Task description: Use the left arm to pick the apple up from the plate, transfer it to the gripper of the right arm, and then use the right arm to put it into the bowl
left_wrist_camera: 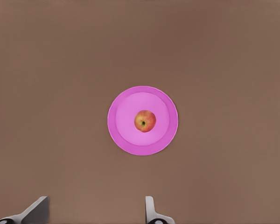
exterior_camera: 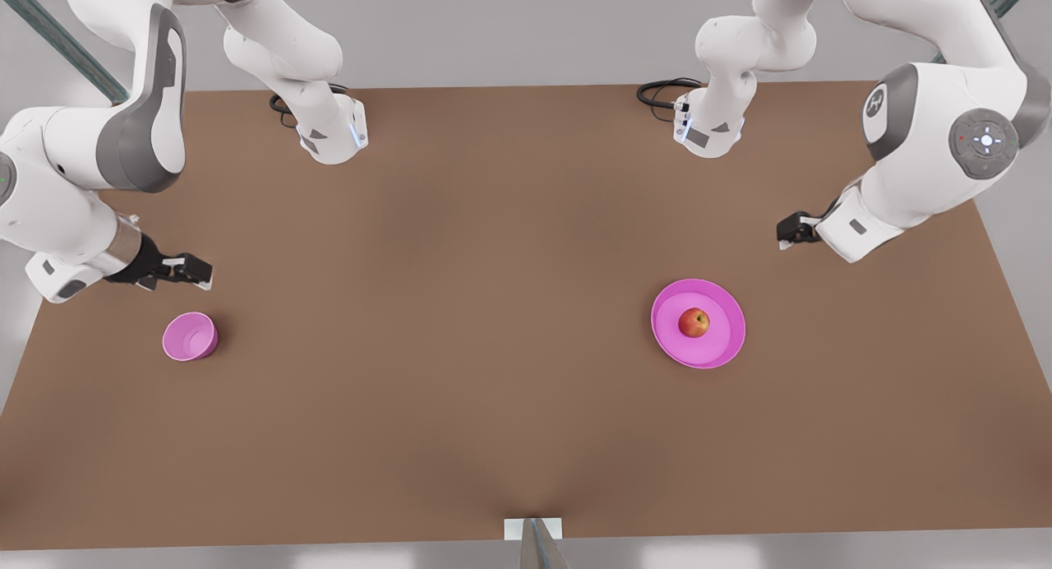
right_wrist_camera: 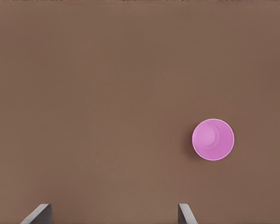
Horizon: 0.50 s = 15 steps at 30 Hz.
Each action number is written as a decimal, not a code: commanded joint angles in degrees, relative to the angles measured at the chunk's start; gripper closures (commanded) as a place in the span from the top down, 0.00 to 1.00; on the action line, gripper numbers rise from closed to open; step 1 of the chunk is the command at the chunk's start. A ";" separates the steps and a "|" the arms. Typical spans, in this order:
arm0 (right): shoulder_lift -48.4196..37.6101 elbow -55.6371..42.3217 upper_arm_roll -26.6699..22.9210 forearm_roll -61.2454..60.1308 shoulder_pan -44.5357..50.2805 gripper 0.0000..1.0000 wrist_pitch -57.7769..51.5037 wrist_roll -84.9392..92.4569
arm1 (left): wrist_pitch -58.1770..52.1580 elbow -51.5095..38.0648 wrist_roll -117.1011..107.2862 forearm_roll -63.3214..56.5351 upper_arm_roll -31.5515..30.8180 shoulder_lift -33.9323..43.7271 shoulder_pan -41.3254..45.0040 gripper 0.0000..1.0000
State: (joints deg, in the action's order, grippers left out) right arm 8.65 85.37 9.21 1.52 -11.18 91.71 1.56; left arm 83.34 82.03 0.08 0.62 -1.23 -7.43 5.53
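two grippers held high, left gripper (exterior_camera: 787,230) spread above apple (exterior_camera: 694,322), right gripper (exterior_camera: 193,271) spread above bowl (exterior_camera: 190,336)

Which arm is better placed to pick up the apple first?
Left. The left hand hangs open above the table near the plate holding the apple. The right hand waits open by the bowl, far across the table.

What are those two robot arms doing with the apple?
Nothing is being held. The apple sits in the middle of the pink plate. The left gripper hangs open above the table near it. The right gripper waits, open, by the pink bowl. The bowl has nothing in it.
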 commanded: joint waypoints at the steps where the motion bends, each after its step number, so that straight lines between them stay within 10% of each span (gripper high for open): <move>1: -0.04 -0.03 0.02 -0.03 0.02 1.00 1.80 0.90 | 4.64 0.06 3.52 -0.44 -0.09 0.05 0.01 1.00; 15: 1.19 -5.12 0.81 0.24 0.54 1.00 2.15 -3.67 | 48.50 25.20 -20.91 1.93 -0.26 -14.72 5.20 1.00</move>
State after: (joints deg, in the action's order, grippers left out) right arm 9.85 80.42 9.93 1.76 -10.70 93.51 1.33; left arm 118.17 106.41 -6.45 2.51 -1.50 -21.72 10.73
